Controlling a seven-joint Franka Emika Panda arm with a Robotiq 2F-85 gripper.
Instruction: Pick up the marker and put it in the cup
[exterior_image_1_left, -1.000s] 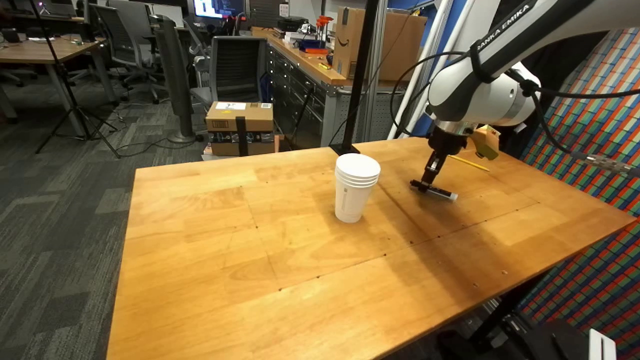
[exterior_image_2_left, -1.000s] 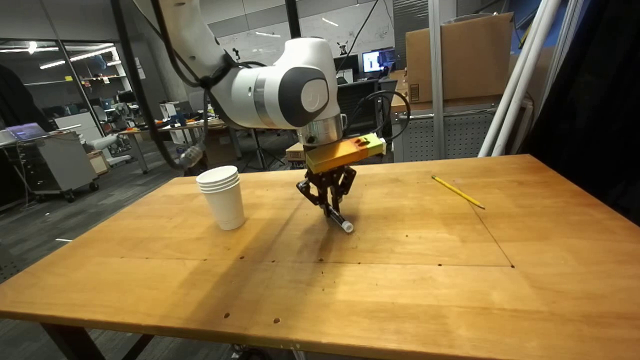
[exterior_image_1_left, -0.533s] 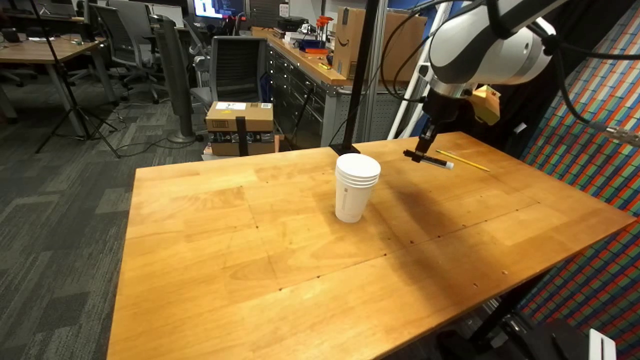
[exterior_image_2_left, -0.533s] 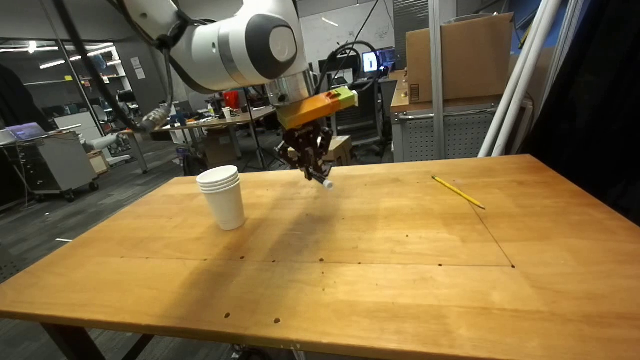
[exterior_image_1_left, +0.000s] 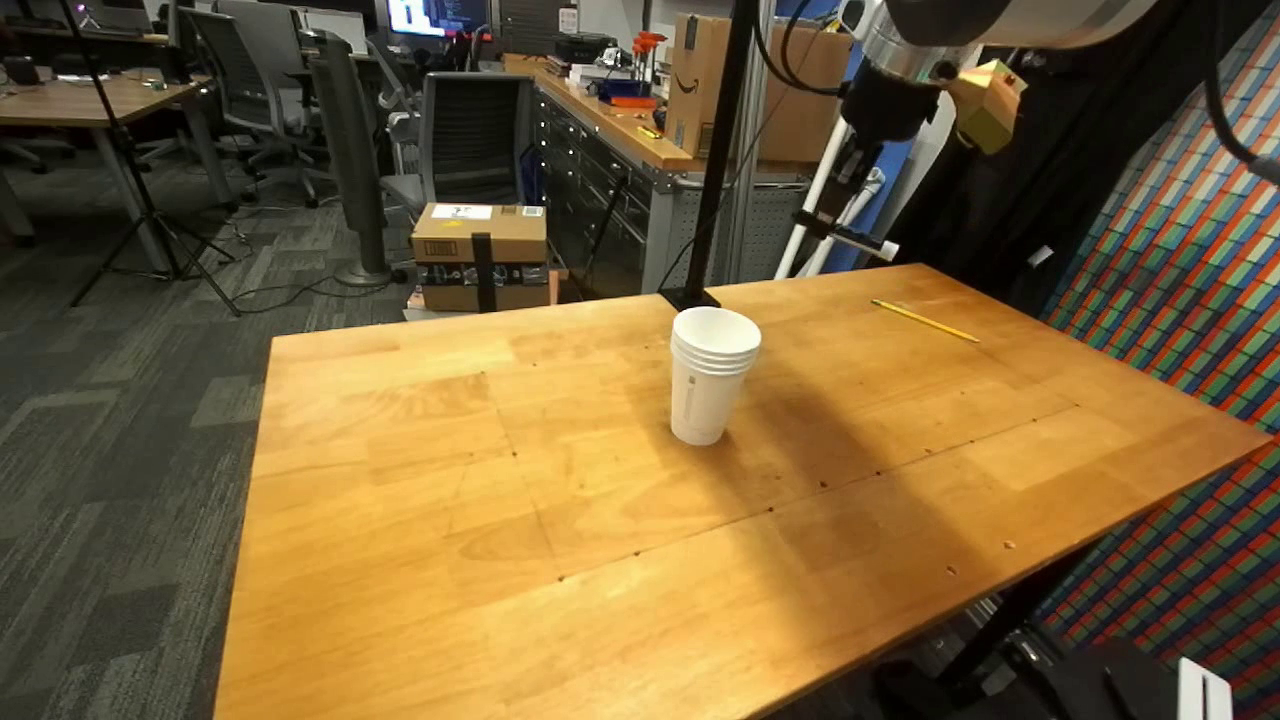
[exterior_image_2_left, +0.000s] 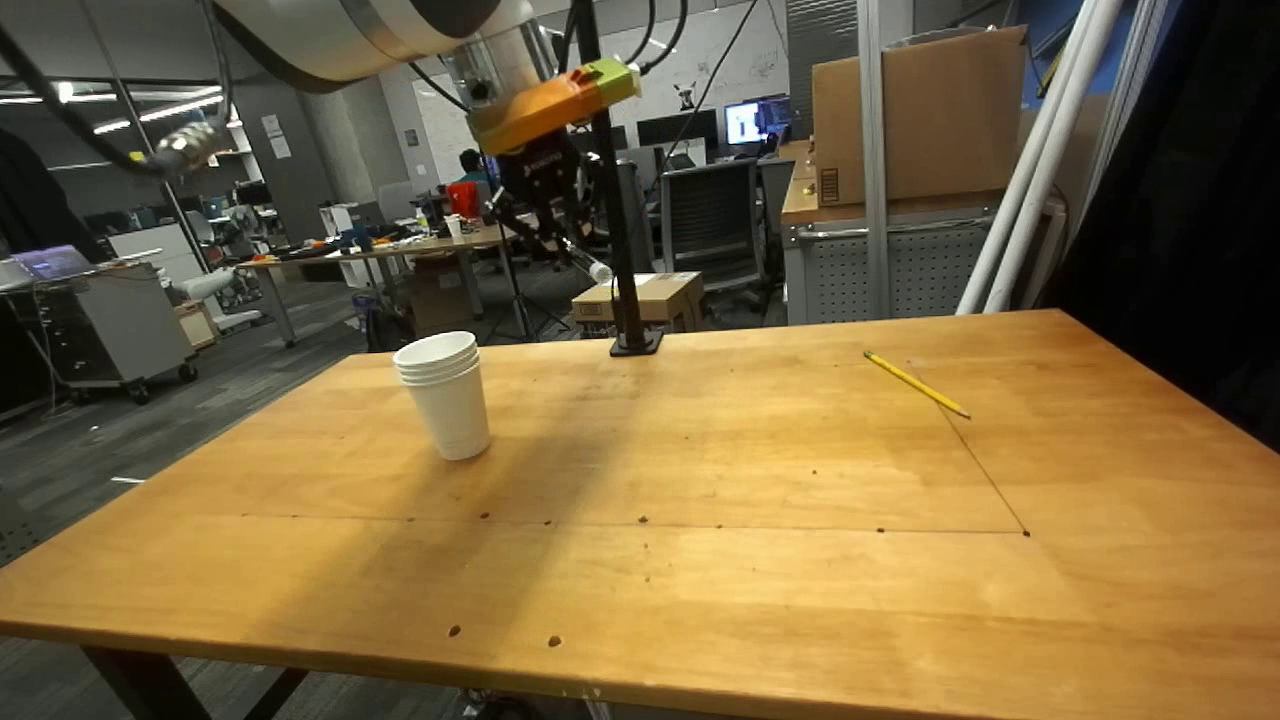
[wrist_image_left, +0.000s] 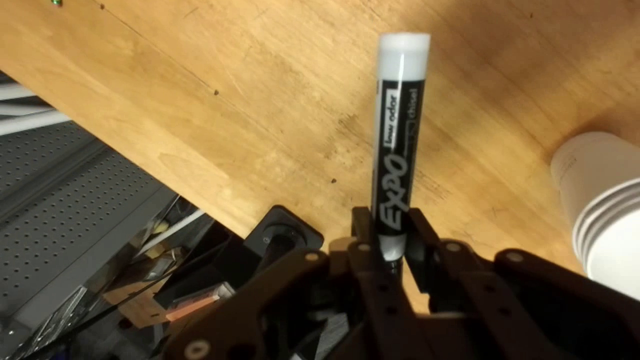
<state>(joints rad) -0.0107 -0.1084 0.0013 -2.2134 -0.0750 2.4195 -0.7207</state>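
The marker, black with a white end and EXPO lettering, is pinched between the fingers of my gripper. Its white end points away from the gripper. In both exterior views the gripper holds the marker well above the table, apart from everything else. The cup is a nested stack of white paper cups standing upright on the table. It also shows in an exterior view and at the right edge of the wrist view. Its open mouth faces up, below the gripper's height.
A yellow pencil lies on the wooden table. A black pole with a square base stands at the table's edge near the gripper. Cardboard boxes sit beyond that edge.
My gripper has lifted the marker from near the table surface to well above it. In an exterior view it has also moved toward the cup's side. The cup and pencil have not moved.
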